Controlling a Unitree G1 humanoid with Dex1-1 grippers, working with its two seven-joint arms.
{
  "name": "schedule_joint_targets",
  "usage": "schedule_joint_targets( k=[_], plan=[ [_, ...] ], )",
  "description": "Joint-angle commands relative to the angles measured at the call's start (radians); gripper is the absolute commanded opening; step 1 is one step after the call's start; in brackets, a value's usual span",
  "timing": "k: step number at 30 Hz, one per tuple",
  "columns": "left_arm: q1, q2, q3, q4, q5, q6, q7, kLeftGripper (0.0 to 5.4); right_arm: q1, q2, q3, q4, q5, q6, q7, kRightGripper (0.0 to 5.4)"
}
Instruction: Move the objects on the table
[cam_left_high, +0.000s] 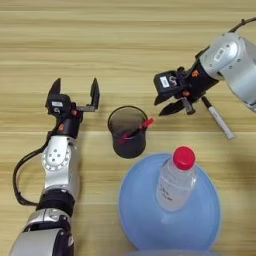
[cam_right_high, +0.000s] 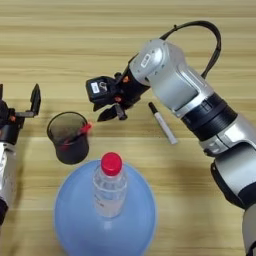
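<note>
Now red-capped pen (cam_left_high: 134, 131) in cup (cam_left_high: 128, 132).

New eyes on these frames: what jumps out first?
The clear bottle with a red cap, standing on a blue plate at the near edge. Just behind it, a dark cup holds the red-capped pen, leaning on the rim. The right gripper hovers beside the cup, fingers close together, the white marker lying on the table under its arm; the left gripper sits open on the cup's other side.

Silver-grey arm shells, black joints, looping black cables and orange-red accents are being shown near both black-fingered grippers.
</note>
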Motion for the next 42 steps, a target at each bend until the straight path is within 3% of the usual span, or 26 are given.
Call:
schedule_joint_targets(
  k=[1, 9, 17, 24, 32, 36, 42],
  plan=[
    [-0.008, -0.002, -0.005, -0.003, 0.01, -0.002, 0.002, 5.4, -0.024, 0.003, -0.009, 0.004, -0.008, -0.013, -0.004, 2.05],
    [-0.009, -0.002, -0.004, 0.0, 0.009, -0.003, 0.001, 5.4, -0.01, -0.003, -0.056, -0.005, 0.015, -0.004, -0.022, 2.94],
    [-0.009, -0.001, -0.003, 0.003, 0.008, -0.004, -0.001, 5.4, 0.078, -0.052, -0.209, -0.075, 0.111, 0.017, -0.079, 3.71],
    [-0.008, 0.003, -0.001, 0.001, 0.005, -0.003, -0.006, 5.4, 0.26, -0.1, -0.39, -0.19, 0.229, 0.021, -0.171, 4.38],
    [-0.012, 0.013, 0.007, 0.012, -0.002, -0.002, -0.017, 5.4, 0.439, -0.106, -0.517, -0.295, 0.32, 0.021, -0.298, 5.21],
    [-0.014, 0.015, 0.01, 0.014, -0.004, -0.002, -0.02, 5.4, 0.536, -0.074, -0.613, -0.348, 0.351, 0.024, -0.431, 5.37],
    [-0.017, 0.018, 0.013, 0.02, -0.006, -0.003, -0.025, 5.4, 0.631, -0.013, -0.725, -0.39, 0.368, -0.01, -0.631, 5.37]
  ],
)
